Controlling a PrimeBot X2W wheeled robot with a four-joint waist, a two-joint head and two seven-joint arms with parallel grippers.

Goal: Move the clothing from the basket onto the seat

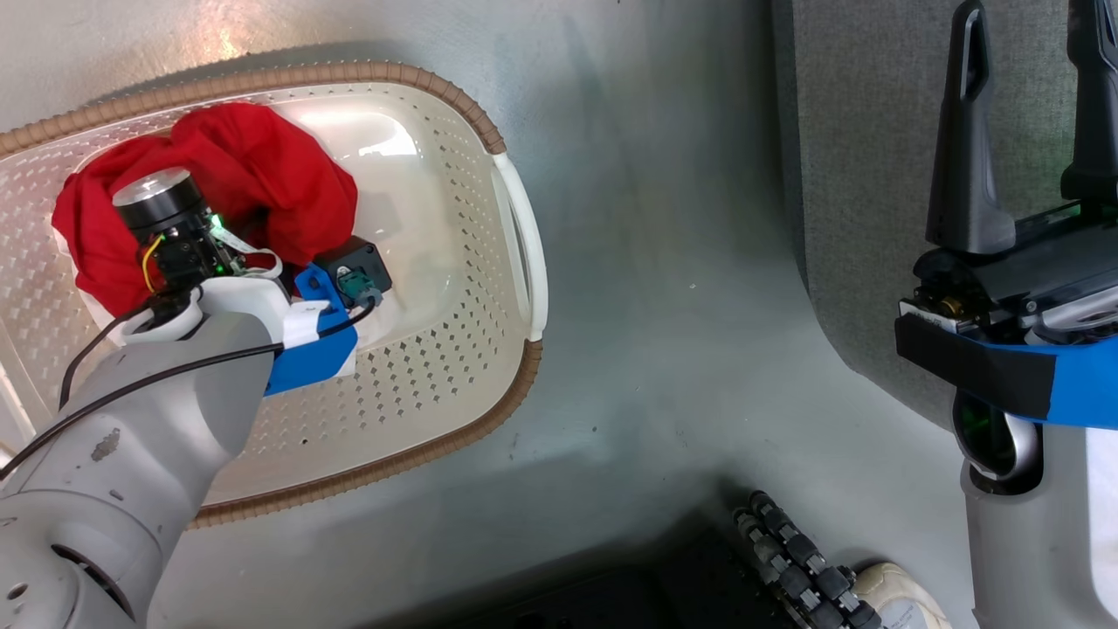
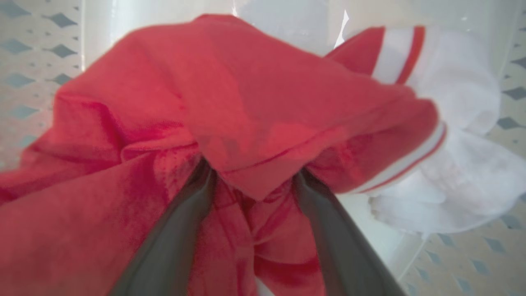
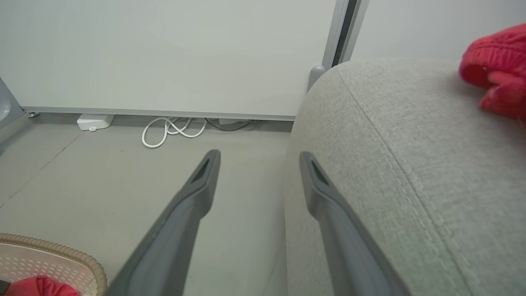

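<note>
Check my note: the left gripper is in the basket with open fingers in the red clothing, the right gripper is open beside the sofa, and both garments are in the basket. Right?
Not both: the right wrist view shows one red garment lying on the sofa, not in the basket. Otherwise right: left gripper open in the red clothing, right gripper open beside the sofa.

The smooth grey floor (image 1: 664, 262) is occupied by a cream-white perforated plastic basket (image 1: 437, 367) with a brown woven-look rim, a large grey fabric-upholstered sofa (image 1: 856, 218) nearby, and a looped white cable (image 3: 174, 127).
</note>
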